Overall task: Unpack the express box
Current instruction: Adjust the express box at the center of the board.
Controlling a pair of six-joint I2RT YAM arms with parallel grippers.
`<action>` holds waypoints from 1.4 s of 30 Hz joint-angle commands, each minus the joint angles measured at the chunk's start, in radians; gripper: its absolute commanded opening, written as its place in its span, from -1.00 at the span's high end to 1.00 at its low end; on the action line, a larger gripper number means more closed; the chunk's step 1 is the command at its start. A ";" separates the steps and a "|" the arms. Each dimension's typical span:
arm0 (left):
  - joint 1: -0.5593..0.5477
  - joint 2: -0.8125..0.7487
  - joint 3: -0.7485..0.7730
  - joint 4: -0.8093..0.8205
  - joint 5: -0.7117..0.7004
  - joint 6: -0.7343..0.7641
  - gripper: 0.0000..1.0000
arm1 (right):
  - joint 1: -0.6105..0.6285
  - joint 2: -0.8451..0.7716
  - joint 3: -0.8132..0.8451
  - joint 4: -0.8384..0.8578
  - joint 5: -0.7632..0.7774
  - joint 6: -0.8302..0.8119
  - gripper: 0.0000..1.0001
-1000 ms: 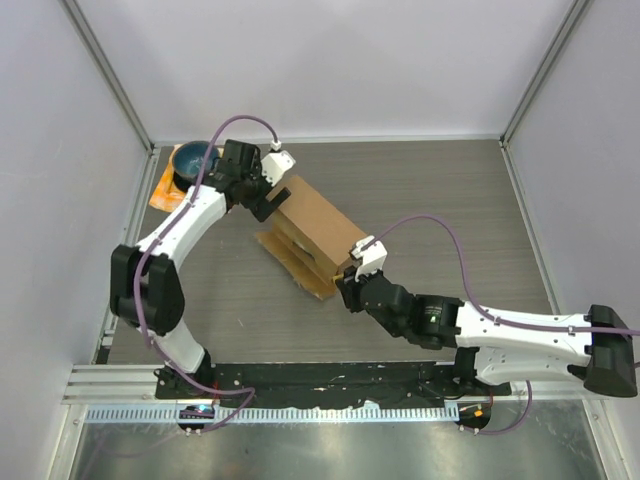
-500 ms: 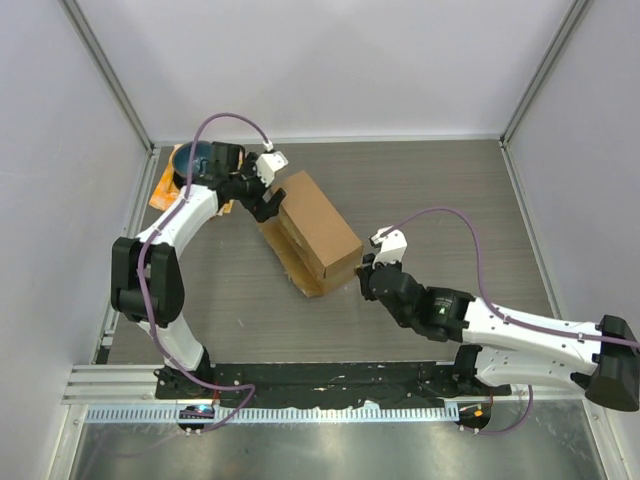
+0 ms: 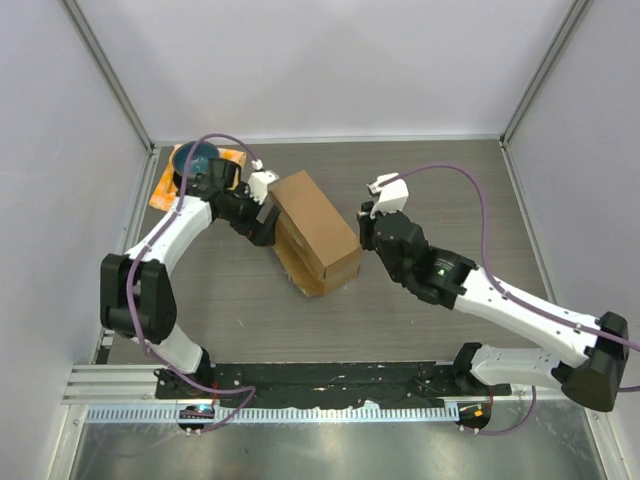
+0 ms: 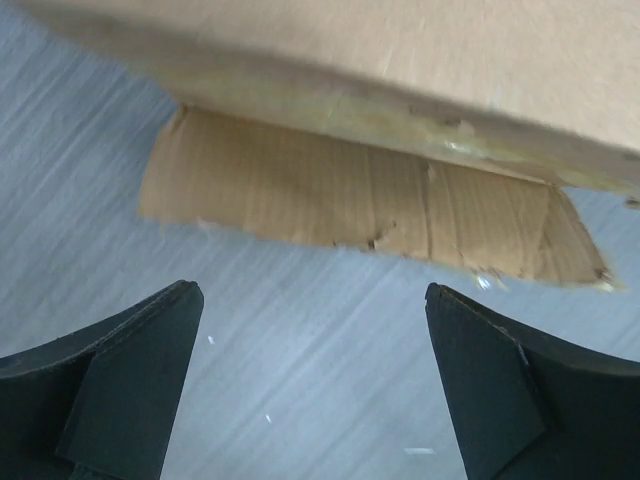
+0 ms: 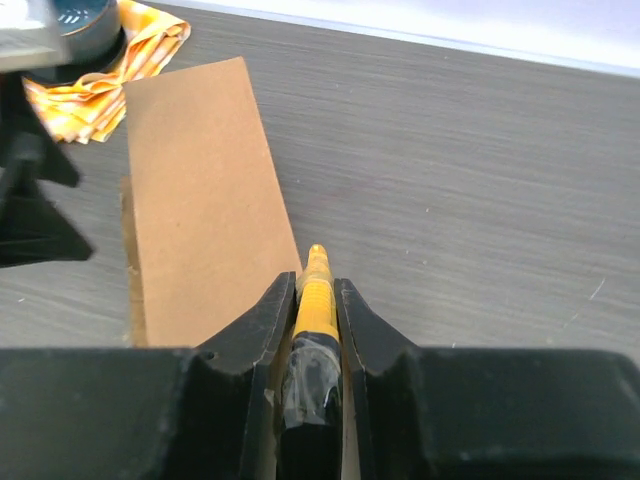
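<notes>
1. The brown rectangular cardboard express box (image 3: 318, 222) lies just ahead of my left gripper (image 4: 310, 295), long axis running across its wide-apart, empty jaws.
2. My right gripper (image 5: 316, 292) is clamped on a slim yellow cutter (image 5: 317, 268). The box sits ahead-left of it, stretching lengthwise away.
3. I judge the left arm nearer.
4. The left wrist view shows the torn cardboard flap (image 4: 350, 195) lying flat beneath the box. The right wrist view shows its plain top.

At the ten o'clock corner of the dark wood-grain table (image 3: 250, 315) lies a crumpled orange cloth (image 3: 160, 192), with a dark blue bowl (image 3: 188, 157) sitting on it.
</notes>
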 commanded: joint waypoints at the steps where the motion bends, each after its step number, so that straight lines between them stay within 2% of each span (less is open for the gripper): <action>1: 0.054 -0.108 0.053 -0.181 0.054 -0.157 -0.99 | -0.056 0.112 0.075 0.120 -0.119 -0.099 0.99; 3: 0.054 -0.105 0.043 -0.224 0.111 -0.174 -1.00 | -0.070 0.149 0.105 0.132 -0.139 -0.111 0.99; 7: 0.054 -0.028 0.022 -0.230 0.171 -0.316 -1.00 | -0.087 0.209 0.131 0.180 -0.164 -0.126 0.99; 13: 0.053 0.070 -0.029 -0.153 0.245 -0.425 -0.99 | -0.109 0.261 0.172 0.197 -0.193 -0.134 0.99; 27: -0.006 0.230 -0.032 0.005 0.260 -0.548 -0.99 | -0.107 0.282 0.149 0.197 -0.239 -0.091 0.99; 29: -0.013 0.257 -0.017 0.008 0.255 -0.545 -0.73 | -0.107 0.281 0.145 0.227 -0.239 -0.088 0.98; 30: -0.013 0.270 -0.012 0.008 0.257 -0.545 -0.42 | -0.107 0.278 0.140 0.229 -0.239 -0.086 0.99; 32: -0.016 0.296 -0.001 0.000 0.254 -0.538 -0.13 | -0.107 0.273 0.134 0.229 -0.236 -0.088 0.99; 33: -0.018 0.300 0.002 0.002 0.249 -0.533 0.10 | -0.107 0.272 0.132 0.230 -0.231 -0.088 0.99; 38: -0.026 0.276 0.006 0.000 0.205 -0.492 0.43 | -0.107 0.264 0.117 0.230 -0.228 -0.083 0.98; 39: -0.026 0.267 0.008 -0.001 0.193 -0.486 0.57 | -0.107 0.262 0.115 0.232 -0.227 -0.080 0.99; 42: -0.027 0.208 0.042 -0.027 0.124 -0.435 0.77 | -0.107 0.246 0.100 0.241 -0.227 -0.079 0.99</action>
